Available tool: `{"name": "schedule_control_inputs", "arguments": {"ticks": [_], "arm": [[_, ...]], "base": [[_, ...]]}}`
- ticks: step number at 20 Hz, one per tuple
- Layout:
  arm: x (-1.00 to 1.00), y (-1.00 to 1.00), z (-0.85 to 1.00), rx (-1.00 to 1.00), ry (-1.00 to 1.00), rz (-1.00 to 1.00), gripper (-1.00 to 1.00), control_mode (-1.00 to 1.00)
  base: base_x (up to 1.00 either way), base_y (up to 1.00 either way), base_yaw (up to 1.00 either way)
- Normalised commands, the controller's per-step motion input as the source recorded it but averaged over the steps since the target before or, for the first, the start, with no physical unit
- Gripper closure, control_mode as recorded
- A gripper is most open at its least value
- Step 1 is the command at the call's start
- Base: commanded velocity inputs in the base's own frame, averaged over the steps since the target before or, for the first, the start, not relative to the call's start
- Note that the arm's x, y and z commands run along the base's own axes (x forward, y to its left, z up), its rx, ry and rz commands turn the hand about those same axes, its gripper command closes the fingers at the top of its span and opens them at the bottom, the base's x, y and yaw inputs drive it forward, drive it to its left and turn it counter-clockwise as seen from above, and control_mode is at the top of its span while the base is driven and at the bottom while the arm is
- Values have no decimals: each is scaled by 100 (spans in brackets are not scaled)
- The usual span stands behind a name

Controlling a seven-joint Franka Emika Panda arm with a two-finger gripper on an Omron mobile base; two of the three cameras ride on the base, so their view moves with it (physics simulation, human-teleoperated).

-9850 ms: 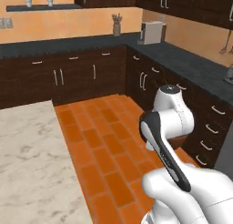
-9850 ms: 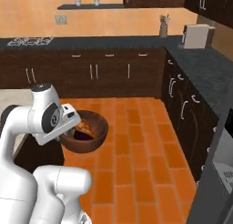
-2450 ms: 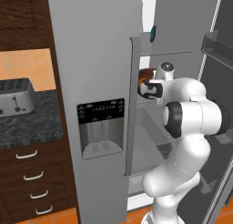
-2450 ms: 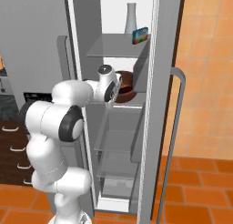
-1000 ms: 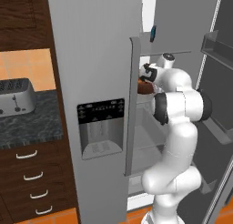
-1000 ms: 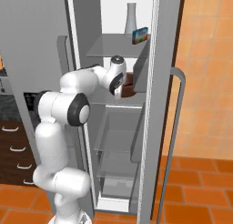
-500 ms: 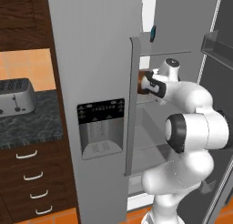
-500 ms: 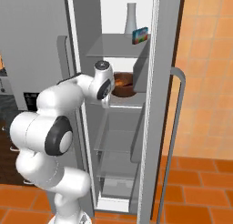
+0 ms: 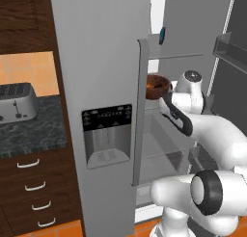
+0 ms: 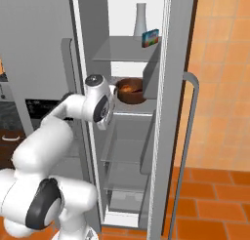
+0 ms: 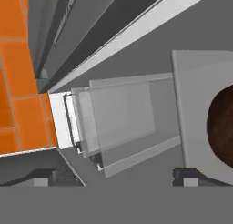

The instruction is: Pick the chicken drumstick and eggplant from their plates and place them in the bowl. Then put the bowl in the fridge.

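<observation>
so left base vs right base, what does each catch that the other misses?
Left base alone: a clear view of the toaster on the dark counter, drawers below, and the dispenser panel on the closed door. Right base alone: a pale bottle and a small carton on the upper shelf, plus a wide stretch of orange floor tiles. Both: the open fridge, the bowl on its shelf, the white arm beside it.

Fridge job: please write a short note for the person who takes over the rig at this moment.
Gripper: open, holding nothing, beside the bowl.
Bowl: stands on a middle shelf inside the open fridge, free of the fingers. Its contents cannot be made out clearly from here.
Done: bowl is placed in the fridge.
Left: draw the arm out clear of the shelves; the fridge door is open.
</observation>
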Motion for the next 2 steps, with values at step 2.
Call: {"name": "schedule_control_inputs", "arguments": {"ticks": [2], "arm": [[-100,6,-11,13,-1,-21,-100,-100]], "base": [[0,0,0]]}}
